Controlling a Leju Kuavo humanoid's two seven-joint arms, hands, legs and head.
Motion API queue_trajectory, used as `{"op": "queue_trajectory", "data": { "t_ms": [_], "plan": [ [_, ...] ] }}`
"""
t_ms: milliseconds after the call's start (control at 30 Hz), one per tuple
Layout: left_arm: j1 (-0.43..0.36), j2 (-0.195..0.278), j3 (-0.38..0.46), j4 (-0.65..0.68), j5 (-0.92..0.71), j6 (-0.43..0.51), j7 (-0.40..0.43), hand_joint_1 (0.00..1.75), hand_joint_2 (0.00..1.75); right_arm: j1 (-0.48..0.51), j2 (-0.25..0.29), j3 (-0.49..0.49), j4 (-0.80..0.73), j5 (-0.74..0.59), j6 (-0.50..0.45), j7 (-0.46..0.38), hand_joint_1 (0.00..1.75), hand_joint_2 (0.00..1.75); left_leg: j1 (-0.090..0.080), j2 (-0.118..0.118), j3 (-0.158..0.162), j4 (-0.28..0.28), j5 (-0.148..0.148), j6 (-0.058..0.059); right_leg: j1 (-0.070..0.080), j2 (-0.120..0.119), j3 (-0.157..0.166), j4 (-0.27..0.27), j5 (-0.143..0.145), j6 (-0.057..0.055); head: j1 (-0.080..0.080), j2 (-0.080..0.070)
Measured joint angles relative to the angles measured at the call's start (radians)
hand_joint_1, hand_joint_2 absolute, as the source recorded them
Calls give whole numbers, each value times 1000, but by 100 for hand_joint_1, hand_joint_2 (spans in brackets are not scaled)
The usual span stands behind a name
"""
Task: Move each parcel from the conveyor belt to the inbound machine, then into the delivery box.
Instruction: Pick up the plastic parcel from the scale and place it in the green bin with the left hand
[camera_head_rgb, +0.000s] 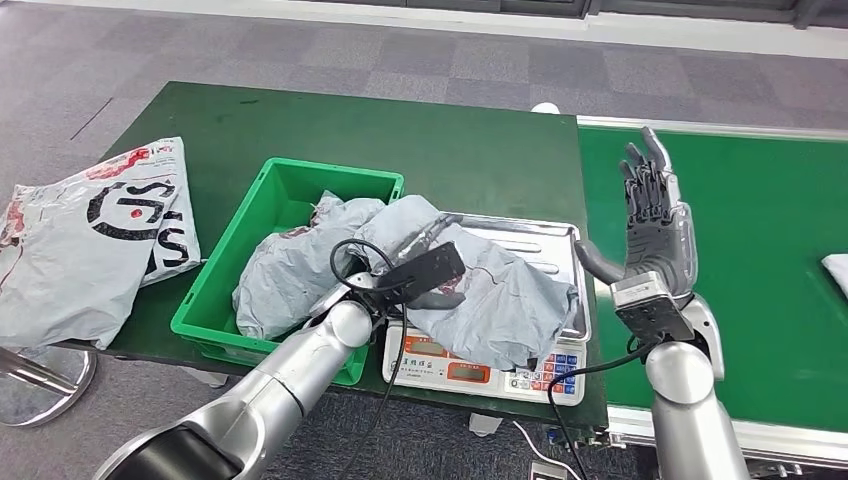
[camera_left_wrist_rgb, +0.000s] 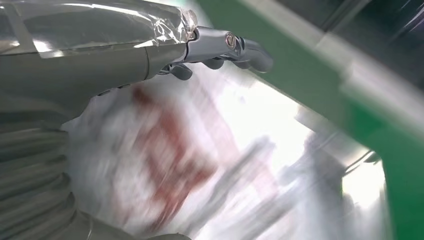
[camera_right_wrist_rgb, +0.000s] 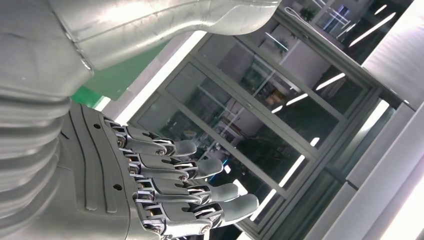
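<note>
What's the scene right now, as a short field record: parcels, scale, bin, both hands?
parcel on scale: grey parcel draped over the weighing scale
bin: green bin holding another grey parcel
left hand: left hand on the scale parcel; grip unclear
right hand: right hand raised, fingers apart, holding nothing
table edge: white printed bag
</note>
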Motion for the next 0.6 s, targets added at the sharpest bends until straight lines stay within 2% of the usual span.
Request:
{"op": "queue_trajectory", "data": {
  "t_ms": [233, 533, 567, 600],
  "plan": [
    [-37, -19, -29, 108, -35, -110, 103, 0, 175, -23, 16, 0, 7, 39, 3, 20, 0, 175, 0, 0, 0, 0, 0, 0, 0, -1, 1, 0, 0, 0, 0, 0],
    [-68, -27, -105, 154, -158, -115, 184, 0, 175, -49, 30, 9, 23, 76, 11, 50, 0, 175, 0, -1, 2, 0, 0, 0, 0, -2, 4, 0, -1, 0, 0, 0],
    [-69, -27, -115, 156, -172, -114, 186, 21, 175, -49, 32, 10, 26, 79, 12, 50, 0, 175, 0, -1, 2, 0, 0, 0, 0, -2, 5, 0, -1, 1, 0, 0],
    [-71, -27, -124, 158, -185, -113, 188, 64, 175, -49, 33, 10, 29, 83, 13, 52, 0, 175, 0, -1, 3, 0, 0, 0, 0, -3, 5, 0, -1, 1, 0, 0]
  ]
}}
